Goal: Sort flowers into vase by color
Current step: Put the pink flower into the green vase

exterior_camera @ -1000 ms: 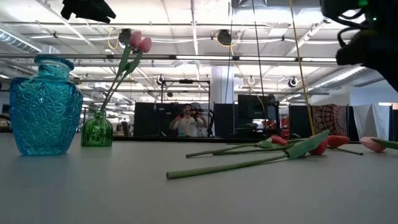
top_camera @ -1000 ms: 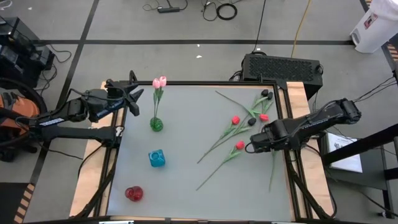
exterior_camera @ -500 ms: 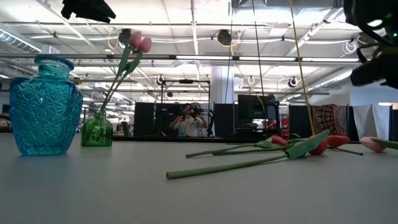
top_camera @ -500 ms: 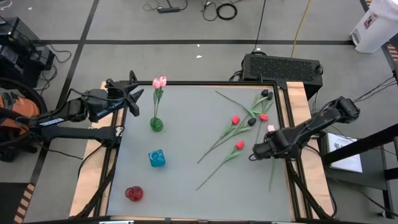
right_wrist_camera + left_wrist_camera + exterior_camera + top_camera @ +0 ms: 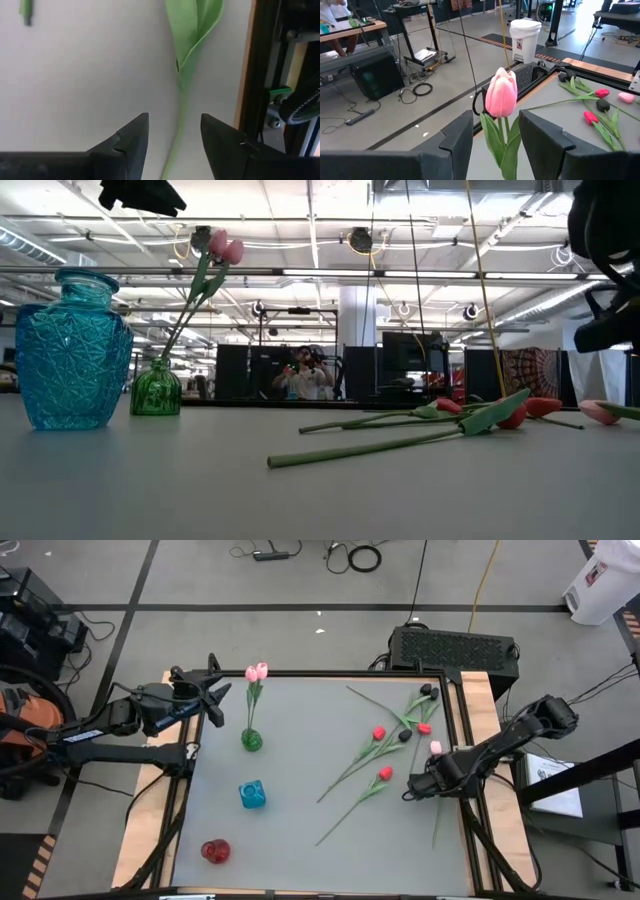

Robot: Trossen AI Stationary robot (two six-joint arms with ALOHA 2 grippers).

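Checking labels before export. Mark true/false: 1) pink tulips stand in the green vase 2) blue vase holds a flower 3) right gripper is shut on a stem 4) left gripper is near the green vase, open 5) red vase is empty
1) True: pink tulips stand in the green vase.
2) False: the blue vase is empty.
3) False: the right gripper is open, its fingers either side of a green stem lying by the table's right edge.
4) True: the left gripper is open beside it.
5) True: the red vase holds nothing.
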